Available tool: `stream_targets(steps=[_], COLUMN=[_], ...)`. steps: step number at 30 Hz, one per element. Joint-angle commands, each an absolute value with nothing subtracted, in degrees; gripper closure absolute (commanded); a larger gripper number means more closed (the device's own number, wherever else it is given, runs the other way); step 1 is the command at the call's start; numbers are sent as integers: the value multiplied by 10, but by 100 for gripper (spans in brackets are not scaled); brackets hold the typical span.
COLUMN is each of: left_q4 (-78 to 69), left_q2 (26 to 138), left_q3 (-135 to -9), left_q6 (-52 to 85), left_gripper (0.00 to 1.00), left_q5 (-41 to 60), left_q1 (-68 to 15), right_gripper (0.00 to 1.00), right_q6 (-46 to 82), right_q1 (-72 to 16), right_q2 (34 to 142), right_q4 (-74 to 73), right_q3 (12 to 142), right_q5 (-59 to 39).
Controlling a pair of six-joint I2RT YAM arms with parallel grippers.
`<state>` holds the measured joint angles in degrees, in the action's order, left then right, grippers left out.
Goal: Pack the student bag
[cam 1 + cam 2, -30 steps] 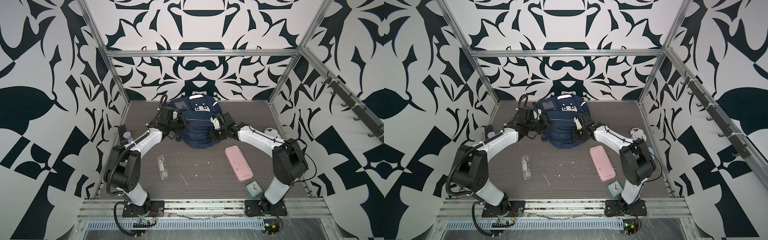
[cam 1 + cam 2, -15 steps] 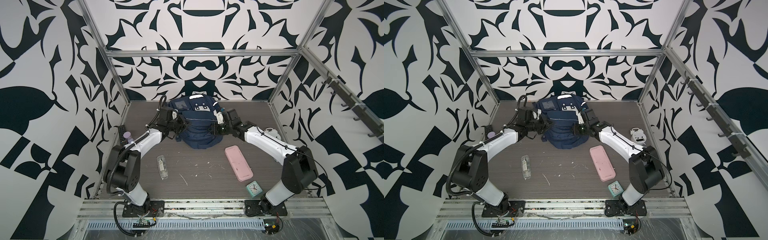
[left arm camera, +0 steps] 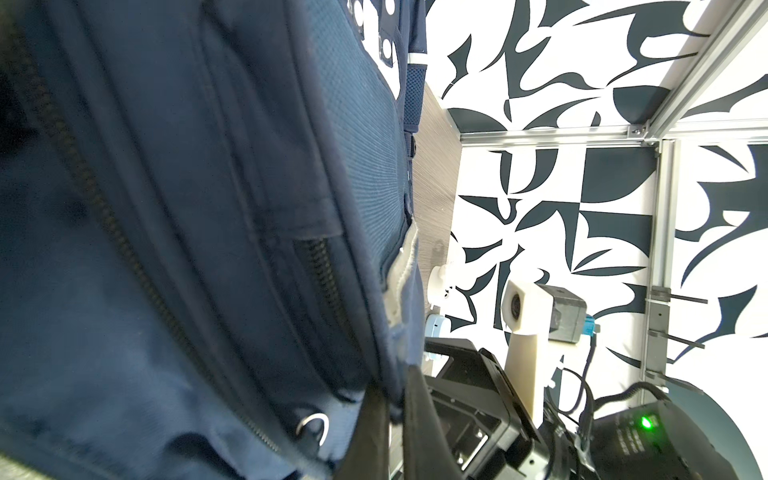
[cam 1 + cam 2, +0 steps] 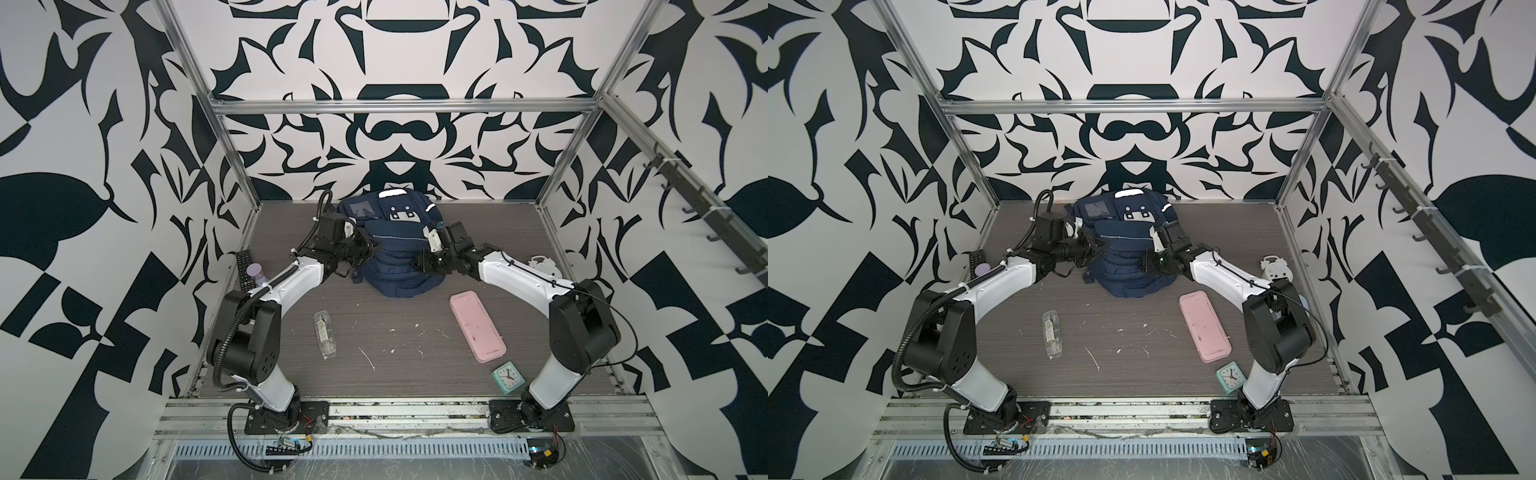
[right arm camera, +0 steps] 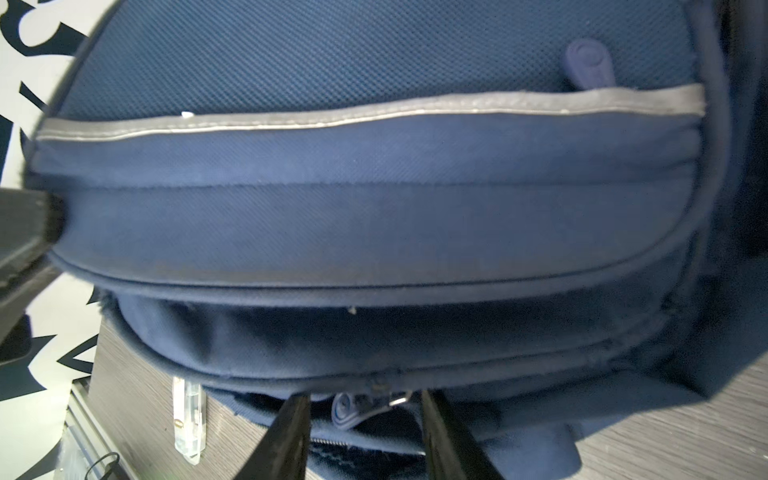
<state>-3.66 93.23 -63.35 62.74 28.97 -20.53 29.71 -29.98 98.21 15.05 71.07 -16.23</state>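
Change, right arm: folded back since half a second ago, elbow drawn in from the right wall; close again to the pose of one second ago.
Change, right gripper (image 4: 417, 264): at about the same height on the right flank of the student bag (image 4: 395, 259) as half a second ago.
Change, left arm: none seen; same reach over the whole second.
Change, student bag and loose items: none seen.
Left arm pose: base at the front rail, elbow raised, white forearm slanting inward to the left side of the student bag in both top views.
Left gripper (image 4: 371, 248): closed; in the wrist view (image 3: 395, 386) pinches a piped edge of the student bag (image 3: 166, 208) between two dark fingers.
Right arm pose: base at the front rail, elbow high, white forearm slanting inward, wrist level with the right flank.
Right gripper, state: jaws partly apart (image 5: 360, 399); zip pull (image 5: 353, 409) between the fingers, apparently touched by neither; nothing held.
Student bag, place: back middle of the table (image 4: 415, 365), close to the back wall, between both grippers.
Long axis: from back wall toward front rail.
Facing: end with the white patch (image 4: 401, 214) toward the back wall; rounded end with stacked pockets toward the front; grey strip (image 5: 374, 118) running across a pocket.
Loose items: pink case (image 4: 478, 328), clear case (image 4: 325, 334) and mint clock (image 4: 508, 376) on the table in front, all apart from the student bag.
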Motion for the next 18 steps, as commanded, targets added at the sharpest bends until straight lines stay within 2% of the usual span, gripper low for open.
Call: stream_targets(steps=[1,12,16,18], left_q4=[-98,-99,-101,-101], left_q2=[921,928,934,934], left_q3=[-665,-676,-681,-682], left_q6=[632,633,636,636], left_gripper=[100,100,100,100], left_q5=[324,323,323,322], left_q1=[-206,-205,-206,-205], right_gripper=[57,70,72,79], right_q6=[307,313,317,319], right_q1=[-301,-301,-302,-302], right_q2=[987,985,978,975], right_q4=[122,122,114,110], right_q3=[714,695,682,676], right_q5=[-171,-170,-175,-181])
